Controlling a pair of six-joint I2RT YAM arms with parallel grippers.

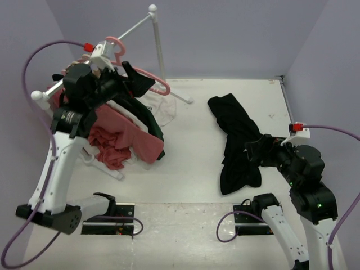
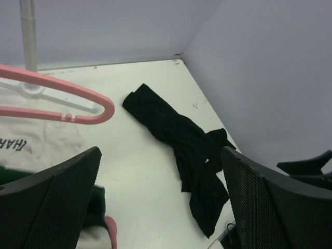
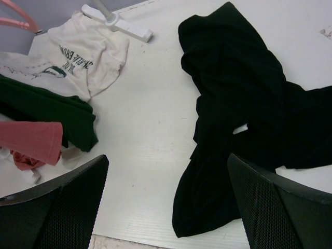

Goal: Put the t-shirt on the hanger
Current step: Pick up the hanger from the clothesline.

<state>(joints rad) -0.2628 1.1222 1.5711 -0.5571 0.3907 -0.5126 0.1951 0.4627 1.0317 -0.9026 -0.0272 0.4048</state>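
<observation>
The black t-shirt (image 1: 236,140) is lying crumpled in a long, twisted heap on the right half of the table (image 1: 185,174), running from near the far edge toward the near right corner. It is looking soft, light and limp. Lifted anywhere, it will probably be sagging and folding, and a pinch through several layers will likely be hauling up the whole bundle. Neither collar nor hem is showing plainly among the folds. A single outer layer at the far end of the heap is looking like the soundest place to take hold, so the cloth can be hanging open.

The pink hanger (image 1: 166,85) is hanging from the white clothes rack (image 1: 159,45) over the far left corner, above a salmon-pink shirt (image 1: 121,138) and a dark green shirt (image 1: 149,121). Being thin, stiff plastic, it will probably be swinging if nudged.

The left arm is reaching up high along the left edge, its wrist tilting toward the rack. The left gripper (image 2: 160,155) is hovering just beside the hanger's shoulder with its fingers spread wide and nothing between them. The right arm is folding over the near right corner, forearm pointing toward the table's middle. The right gripper (image 3: 167,158) is hanging well above the heap, fingers likewise spread wide and gripping nothing.
</observation>
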